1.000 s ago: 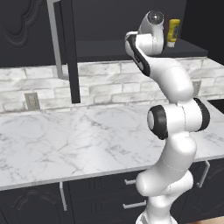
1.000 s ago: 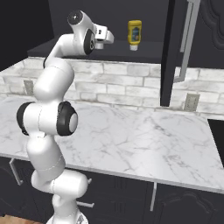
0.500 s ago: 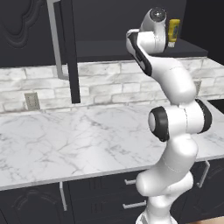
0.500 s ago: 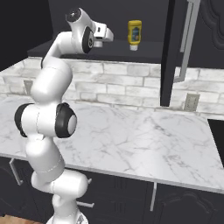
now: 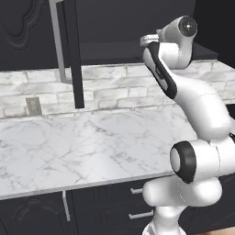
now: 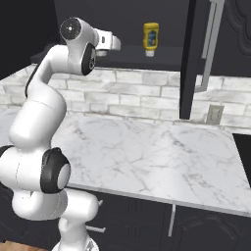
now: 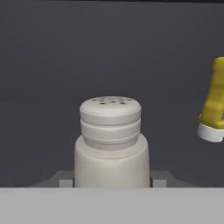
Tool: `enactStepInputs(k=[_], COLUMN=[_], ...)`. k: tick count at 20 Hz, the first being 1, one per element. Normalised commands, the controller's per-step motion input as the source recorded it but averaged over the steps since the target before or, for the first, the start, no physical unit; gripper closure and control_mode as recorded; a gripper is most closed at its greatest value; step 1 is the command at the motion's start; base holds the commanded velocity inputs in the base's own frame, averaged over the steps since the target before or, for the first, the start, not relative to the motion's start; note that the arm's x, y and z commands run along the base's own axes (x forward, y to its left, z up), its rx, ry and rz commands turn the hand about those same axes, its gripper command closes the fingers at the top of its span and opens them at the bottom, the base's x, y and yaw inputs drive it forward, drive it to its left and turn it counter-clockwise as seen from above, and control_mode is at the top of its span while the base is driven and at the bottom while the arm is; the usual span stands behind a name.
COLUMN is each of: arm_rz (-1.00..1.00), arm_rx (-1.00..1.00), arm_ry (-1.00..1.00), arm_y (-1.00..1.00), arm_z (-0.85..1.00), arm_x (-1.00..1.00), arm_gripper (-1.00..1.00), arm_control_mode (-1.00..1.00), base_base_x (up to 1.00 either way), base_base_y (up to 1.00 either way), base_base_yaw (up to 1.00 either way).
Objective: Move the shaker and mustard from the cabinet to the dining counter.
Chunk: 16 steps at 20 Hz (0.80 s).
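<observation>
Shaker (image 7: 110,142), matte ridged cylinder with perforated dome, seemingly gripped in claw (image 7: 112,183); glossy mustard (image 7: 213,107) beside.

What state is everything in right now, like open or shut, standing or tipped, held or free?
cabinet: door swung open.
shaker: upright in the air, between the gripper's fingertips.
mustard: on the shelf, cap end down, free, apart from the shaker.
gripper: closed around the shaker's base, already lifted.
worktop: bare marble.
</observation>
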Motion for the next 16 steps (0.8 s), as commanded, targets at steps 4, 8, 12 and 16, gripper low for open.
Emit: enactStepInputs(k=[4, 8, 12, 16], arm_rz=[0.14, 0.19, 0.12, 0.0], arm_rx=[0.0, 0.0, 0.0, 0.0], arm_ry=[-0.25, -0.17, -0.08, 0.01], arm_y=[-0.09, 0.0, 0.06, 0.01], arm_z=[0.0, 0.0, 0.0, 0.0], arm_x=[-1.0, -1.0, -1.0, -1.0], arm_gripper=[1.0, 1.0, 1.0, 1.0], arm_control_mode=[-1.0, -1.0, -1.0, -1.0], base_base_x=[0.0, 0.0, 0.0, 0.0], base_base_y=[0.0, 0.0, 0.0, 0.0], base_base_yaw=[0.0, 0.0, 0.0, 0.0])
